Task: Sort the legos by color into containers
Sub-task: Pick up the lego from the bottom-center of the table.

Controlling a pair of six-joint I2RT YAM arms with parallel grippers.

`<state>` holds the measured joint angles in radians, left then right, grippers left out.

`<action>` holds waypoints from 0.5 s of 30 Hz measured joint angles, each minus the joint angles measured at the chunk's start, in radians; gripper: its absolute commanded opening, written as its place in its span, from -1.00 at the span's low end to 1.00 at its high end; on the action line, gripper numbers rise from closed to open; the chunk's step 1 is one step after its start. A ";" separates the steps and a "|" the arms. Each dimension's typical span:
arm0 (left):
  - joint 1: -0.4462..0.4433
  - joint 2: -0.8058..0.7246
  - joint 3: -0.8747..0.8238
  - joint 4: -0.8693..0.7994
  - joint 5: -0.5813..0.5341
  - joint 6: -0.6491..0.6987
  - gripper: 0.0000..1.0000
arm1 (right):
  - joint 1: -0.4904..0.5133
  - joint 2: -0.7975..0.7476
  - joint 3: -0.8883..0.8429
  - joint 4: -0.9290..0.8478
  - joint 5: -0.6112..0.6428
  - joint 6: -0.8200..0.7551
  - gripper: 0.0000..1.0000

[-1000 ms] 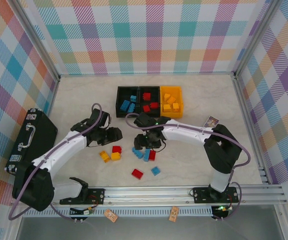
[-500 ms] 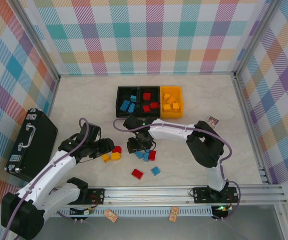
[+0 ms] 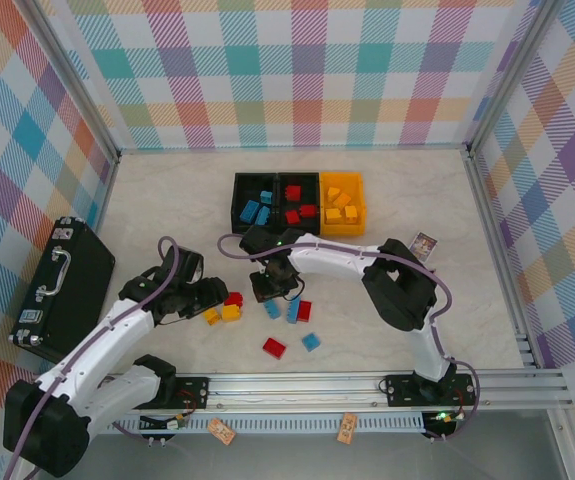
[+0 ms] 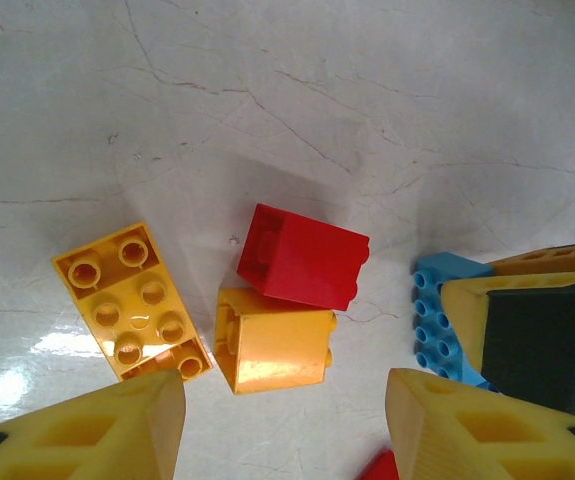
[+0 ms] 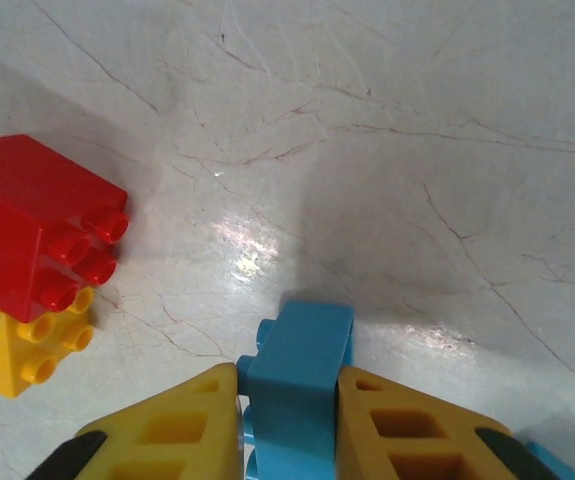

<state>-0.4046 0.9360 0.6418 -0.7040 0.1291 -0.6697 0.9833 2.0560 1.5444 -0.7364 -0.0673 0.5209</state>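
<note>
Currently, the right gripper [image 5: 289,388] is clenched on a blue brick [image 5: 302,345]. Both yellow fingers [image 5: 182,430] press against opposite sides of the brick, which sits at or just above the table [image 5: 417,150]; the wrist view does not confirm contact with the surface. Left of this brick in that view, a red brick [image 5: 27,225] lies on its side, touching a yellow brick [image 5: 12,345]. The left gripper [image 4: 287,405] is released, jaws apart and gripping nothing, with that same red and yellow pair lying just ahead of its fingertips. A long yellow brick [image 4: 132,300] lies just beside the pair. In the top view both grippers are at the middle of the table, the left one left of the pair and the right one right of it. The containers [image 3: 297,176] stand in a row on the far side. The left black bin [image 3: 236,200] holds blue legos [image 3: 255,210], the middle black bin [image 3: 297,226] holds red ones, and the yellow-orange bin [image 3: 361,200] holds yellow ones. Further loose pieces lie nearer the arms: a second blue brick [image 3: 292,311] apparently touching a second red brick [image 3: 305,310], then a lone red brick [image 3: 274,347] and a lone blue brick [image 3: 311,342] near the rail. A black suitcase [image 3: 62,285] lies at the left edge.
</note>
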 measured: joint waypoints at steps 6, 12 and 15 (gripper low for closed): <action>0.000 0.017 0.000 0.002 0.000 0.000 0.10 | 0.000 0.014 0.022 -0.021 -0.001 -0.011 -0.37; 0.000 0.020 0.000 0.003 0.000 0.000 0.10 | 0.000 0.042 0.048 -0.035 -0.001 -0.014 -0.50; 0.000 0.020 0.000 0.003 0.000 0.000 0.10 | 0.000 0.042 0.053 -0.037 -0.001 -0.017 -0.62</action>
<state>-0.4046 0.9558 0.6418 -0.7010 0.1295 -0.6693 0.9833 2.0983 1.5974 -0.7734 -0.0681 0.5037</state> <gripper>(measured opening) 0.551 0.214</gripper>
